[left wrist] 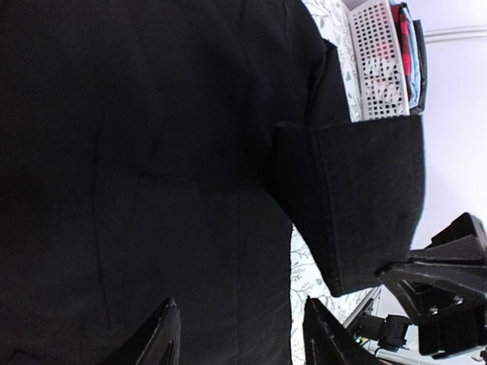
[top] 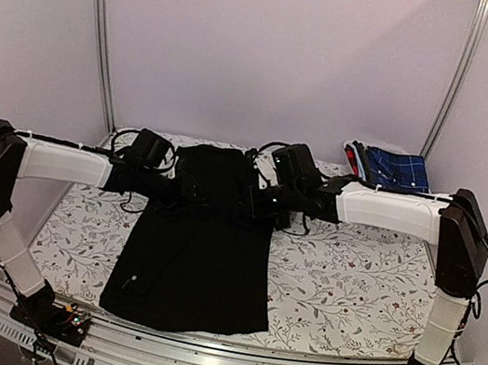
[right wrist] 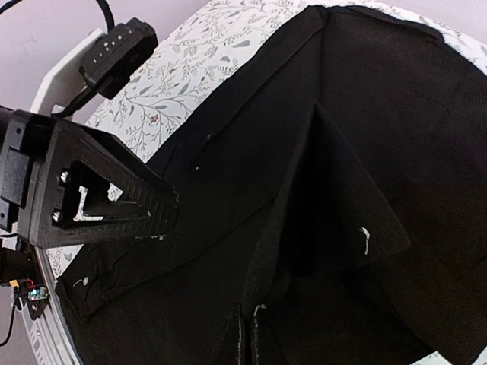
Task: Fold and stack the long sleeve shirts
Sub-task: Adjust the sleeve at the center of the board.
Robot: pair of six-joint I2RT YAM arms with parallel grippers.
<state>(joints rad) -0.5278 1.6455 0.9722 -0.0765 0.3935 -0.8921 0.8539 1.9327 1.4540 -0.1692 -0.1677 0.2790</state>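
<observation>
Black shirt (top: 195, 259), grey-floral white tablecloth (top: 349, 286), blue plaid cloth (top: 398, 169)

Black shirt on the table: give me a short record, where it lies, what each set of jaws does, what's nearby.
shirt: black shirt spread on the floral table cover, hem at the near edge
sleeve: one sleeve raised beside the body
left jaws: open over the shirt body
right jaws: shut, pinching shirt cloth
nearby: white basket holding folded clothes, far right corner
</observation>
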